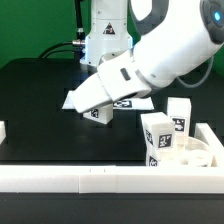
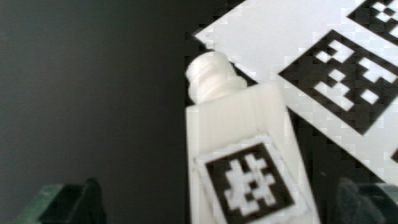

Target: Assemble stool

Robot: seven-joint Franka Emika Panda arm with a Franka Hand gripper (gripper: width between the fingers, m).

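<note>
The gripper [image 2: 210,198] is spread wide and holds nothing. In the wrist view its two dark fingers [image 2: 57,200] stand on either side of one stool leg [image 2: 237,140], with clear gaps between the fingers and the leg.

This leg lies flat on the black table [image 1: 40,110], near the table's middle. Its tagged face points up, and its ribbed peg end is just beside a corner of the marker board [image 2: 329,60]. Whether the peg touches the board cannot be told.

The round seat [image 1: 195,155] sits in the table's corner at the exterior view's right, inside the white border rail [image 1: 90,178]. Two more legs [image 1: 160,135] [image 1: 178,112] stand upright close to it.

The leg looks like rigid moulded plastic. It is probably light and will not give under the fingers, but its surface is smooth and could slip if pinched off-centre. The blocky body has flat, parallel sides, and these seem the best place to grip it, around the middle of its length so it does not tip when lifted.

The narrow ribbed peg is a poor place to grip. It is rounded, and it most likely has to stay free to go into a socket in the seat. A squeeze that is not square to the sides could twist the leg on the table.
</note>
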